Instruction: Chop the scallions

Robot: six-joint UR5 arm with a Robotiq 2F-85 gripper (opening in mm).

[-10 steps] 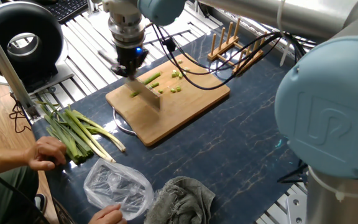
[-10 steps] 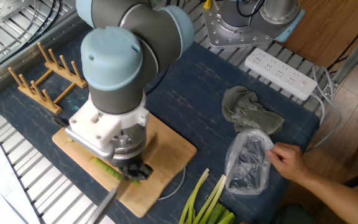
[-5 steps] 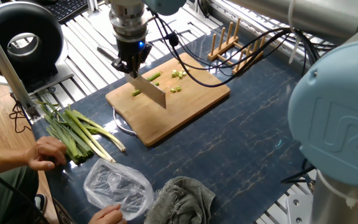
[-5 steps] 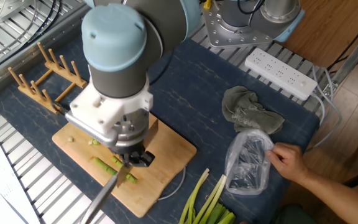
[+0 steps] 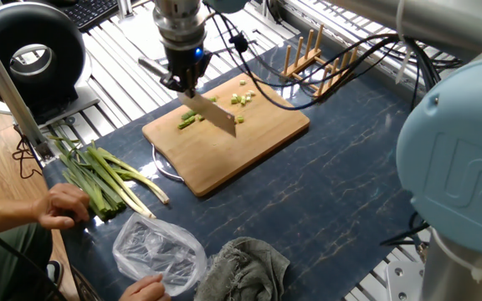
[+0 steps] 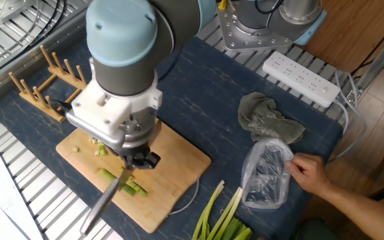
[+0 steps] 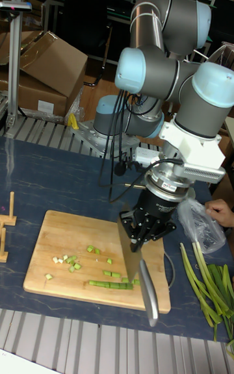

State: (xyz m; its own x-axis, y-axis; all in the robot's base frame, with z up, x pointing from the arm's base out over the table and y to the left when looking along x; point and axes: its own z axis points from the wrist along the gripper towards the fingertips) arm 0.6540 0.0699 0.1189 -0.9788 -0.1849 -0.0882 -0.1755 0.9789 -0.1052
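Observation:
A short cut stalk of the scallions (image 5: 190,119) (image 6: 131,187) (image 7: 114,284) lies on the wooden cutting board (image 5: 241,150) (image 6: 177,160) (image 7: 65,234), with small green and pale bits (image 5: 241,99) (image 6: 99,151) (image 7: 68,261) farther along. My gripper (image 5: 183,81) (image 6: 136,161) (image 7: 152,221) hangs over the board, shut on a knife (image 5: 217,117) (image 6: 105,202) (image 7: 139,263) whose blade slants down beside the stalk. Uncut long scallions (image 5: 99,174) (image 6: 223,215) (image 7: 208,289) lie in a bunch on the table off the board.
A person's hand (image 5: 59,205) (image 6: 311,172) rests by the long stalks and a clear plastic bag (image 5: 159,251) (image 6: 267,172) (image 7: 198,221). A grey rag (image 5: 247,263) (image 6: 265,120), a wooden rack (image 5: 315,52) (image 6: 49,83) and a power strip (image 6: 302,77) lie around the board.
The gripper and knife have shifted along the board to the right in one fixed view, toward the loose bits. The short stalk now shows uncovered beside the blade.

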